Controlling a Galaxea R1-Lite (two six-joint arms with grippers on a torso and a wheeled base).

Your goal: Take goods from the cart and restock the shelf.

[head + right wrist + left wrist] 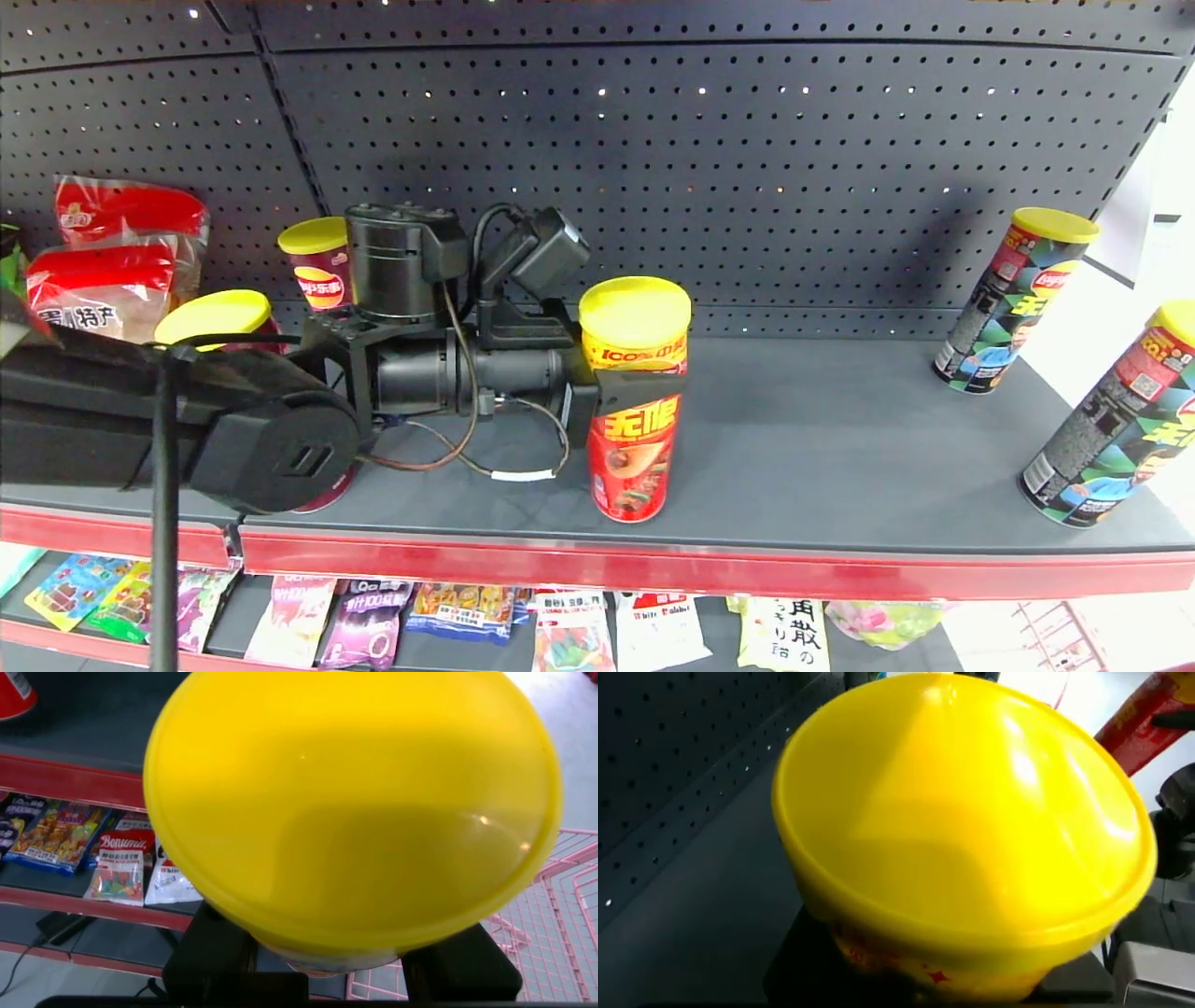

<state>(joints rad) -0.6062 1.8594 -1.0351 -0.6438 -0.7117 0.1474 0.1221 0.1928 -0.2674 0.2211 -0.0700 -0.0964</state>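
1. Far left of the shelf (822,439), two red snack bags (112,252) are stacked against the back panel. Beside them, behind the arm, stand two red canisters (317,261) with yellow lids.
2. Centre-left, here's the action: the left gripper (635,387) is clamped round a third one, the red chip canister (633,439). It's upright near the front edge, with its base on or just off the deck; I can't tell which. I'd call this the placing step. Next it needs the base settled, then the fingers spread without tipping it.
3. Right end: two dark canisters (1013,299), yellow-lidded, stand well apart from the reds.
4. Off to the right, beside the pink cart (570,915), the right gripper (341,966) grips one more yellow-lidded canister (355,803), a finger on either side. By my reckoning it's next in line. That makes six canisters in all.
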